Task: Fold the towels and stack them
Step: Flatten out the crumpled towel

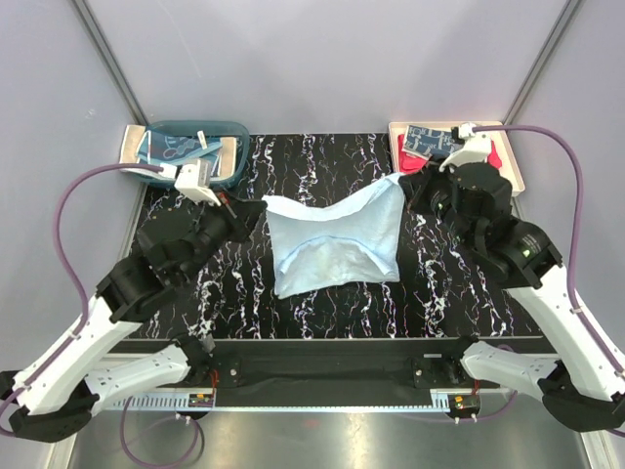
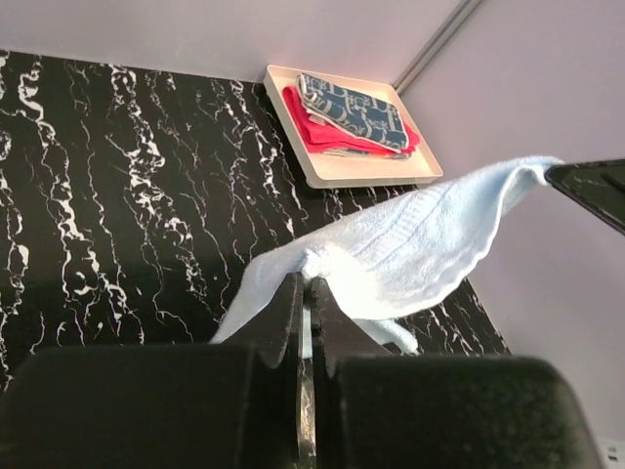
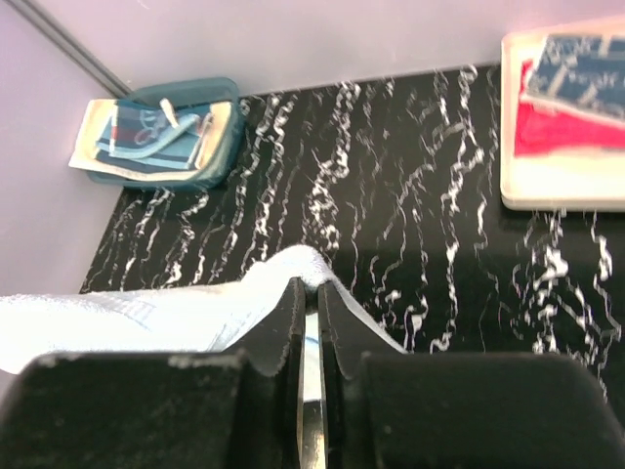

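Light-blue towel (image 1: 337, 239) is held by two corners over the middle of the counter (image 1: 469, 293), one clamped in the left pincer (image 1: 258, 209), one in the right pincer (image 1: 403, 186), presumably so that it is stretched flat for folding.

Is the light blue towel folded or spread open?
Spread, not folded: left fingers and right fingers pinch two corners of the light blue towel, which sags between them.
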Controlling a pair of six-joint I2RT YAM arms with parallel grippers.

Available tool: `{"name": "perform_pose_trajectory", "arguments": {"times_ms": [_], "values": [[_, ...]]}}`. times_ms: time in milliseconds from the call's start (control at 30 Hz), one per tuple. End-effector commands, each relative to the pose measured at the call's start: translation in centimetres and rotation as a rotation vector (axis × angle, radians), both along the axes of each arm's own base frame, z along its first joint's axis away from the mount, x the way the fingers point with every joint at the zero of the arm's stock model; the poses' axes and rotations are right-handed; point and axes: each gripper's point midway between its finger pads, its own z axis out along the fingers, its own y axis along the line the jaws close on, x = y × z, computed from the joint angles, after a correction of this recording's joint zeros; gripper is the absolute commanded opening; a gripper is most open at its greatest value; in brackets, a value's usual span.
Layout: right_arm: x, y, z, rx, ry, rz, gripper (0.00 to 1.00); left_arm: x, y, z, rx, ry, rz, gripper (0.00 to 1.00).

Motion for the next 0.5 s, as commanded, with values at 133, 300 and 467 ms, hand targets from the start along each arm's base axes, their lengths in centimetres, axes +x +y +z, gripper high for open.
{"name": "perform_pose_trajectory", "arguments": {"times_ms": [133, 300, 467], "values": [[-0.7, 0.6, 7.2, -0.049, -0.17, 0.11, 0.0, -2.2, 1.0, 7.4, -0.021, -0.136, -0.041, 0.0], [-0.9, 0.5, 9.1, -0.057, -0.211, 0.122, 0.0, -2.9, 1.3, 10.1, -0.038, -0.182, -0.063, 0.0], [-1.6, 0.6, 10.2, -0.039, -0.234, 0.148, 0.0, -3.9, 1.4, 11.0, -0.057, -0.196, -0.1, 0.0]]}}
